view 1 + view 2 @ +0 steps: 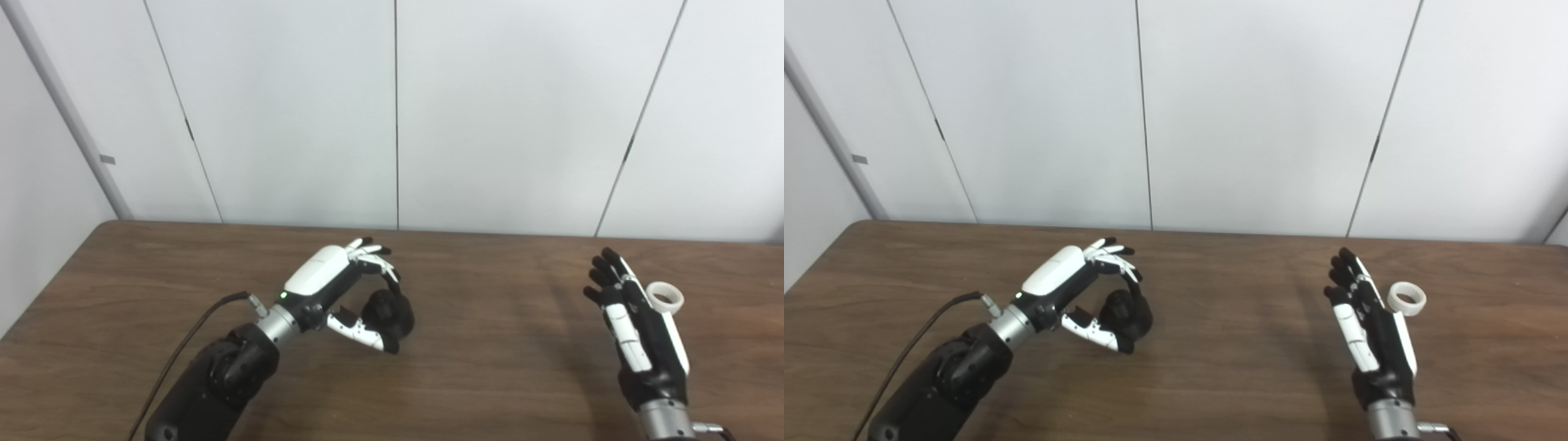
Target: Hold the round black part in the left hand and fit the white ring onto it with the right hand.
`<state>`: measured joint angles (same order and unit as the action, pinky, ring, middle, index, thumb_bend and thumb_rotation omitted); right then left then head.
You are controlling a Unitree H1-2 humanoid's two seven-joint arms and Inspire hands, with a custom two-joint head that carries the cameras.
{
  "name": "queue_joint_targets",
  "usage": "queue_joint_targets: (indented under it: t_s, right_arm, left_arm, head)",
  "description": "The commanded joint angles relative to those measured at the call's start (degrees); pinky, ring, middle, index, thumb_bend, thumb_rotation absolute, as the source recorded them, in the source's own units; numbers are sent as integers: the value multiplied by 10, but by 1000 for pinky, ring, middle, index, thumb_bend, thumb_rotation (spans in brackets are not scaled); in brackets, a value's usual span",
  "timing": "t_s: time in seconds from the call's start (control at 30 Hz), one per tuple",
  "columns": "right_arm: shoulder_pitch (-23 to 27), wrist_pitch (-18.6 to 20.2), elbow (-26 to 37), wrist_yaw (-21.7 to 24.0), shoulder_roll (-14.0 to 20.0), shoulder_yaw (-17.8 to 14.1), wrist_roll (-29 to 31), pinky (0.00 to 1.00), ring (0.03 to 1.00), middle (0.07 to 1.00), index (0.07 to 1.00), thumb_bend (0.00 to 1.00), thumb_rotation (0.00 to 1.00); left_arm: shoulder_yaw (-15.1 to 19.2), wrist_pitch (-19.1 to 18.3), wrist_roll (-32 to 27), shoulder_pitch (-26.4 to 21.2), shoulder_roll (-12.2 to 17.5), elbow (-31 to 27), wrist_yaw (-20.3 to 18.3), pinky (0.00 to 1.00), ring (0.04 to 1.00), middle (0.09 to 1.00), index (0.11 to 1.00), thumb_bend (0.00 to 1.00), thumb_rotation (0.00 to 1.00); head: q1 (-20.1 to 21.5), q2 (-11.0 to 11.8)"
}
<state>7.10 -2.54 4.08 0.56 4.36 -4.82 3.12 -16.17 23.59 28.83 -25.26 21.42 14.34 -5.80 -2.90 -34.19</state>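
The left hand (343, 294) is curled around the round black plastic part (389, 312), low over the brown wooden table (490, 367). The right hand (637, 324) is open and empty; the small white ring (1406, 298) lies on the table just beside it, not yet picked up or fitted.

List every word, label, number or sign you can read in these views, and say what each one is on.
No readable text in either view.
Left hand, curled around the round black part: no lettering, only a small green light near the wrist.
Right hand, white ring, table: no markings.
Small grey tag on the wall: too small to read.
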Motion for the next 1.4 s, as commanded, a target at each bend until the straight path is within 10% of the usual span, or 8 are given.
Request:
queue_joint_targets:
  t_s: [0.0, 0.57, 1.37]
  right_arm:
    - [22, -11, 26, 1, 0, 3, 0, 885, 930, 922, 925, 554, 749]
    - [23, 19, 57, -8, -6, 17, -14, 917, 943, 924, 930, 548, 767]
    - [22, 90, 210, -11, -20, 21, -6, 887, 935, 918, 901, 574, 766]
  left_arm:
    - [0, 19, -7, -12, -2, -31, -2, 1000, 914, 710, 482, 523, 59]
    - [-51, 33, -37, 29, -12, -92, -33, 1000, 908, 709, 482, 523, 62]
    - [-129, 33, -4, 30, 18, 6, -22, 1000, 900, 717, 482, 522, 61]
  head:
    - [3, -1]
    - [47, -17]
    - [75, -68]
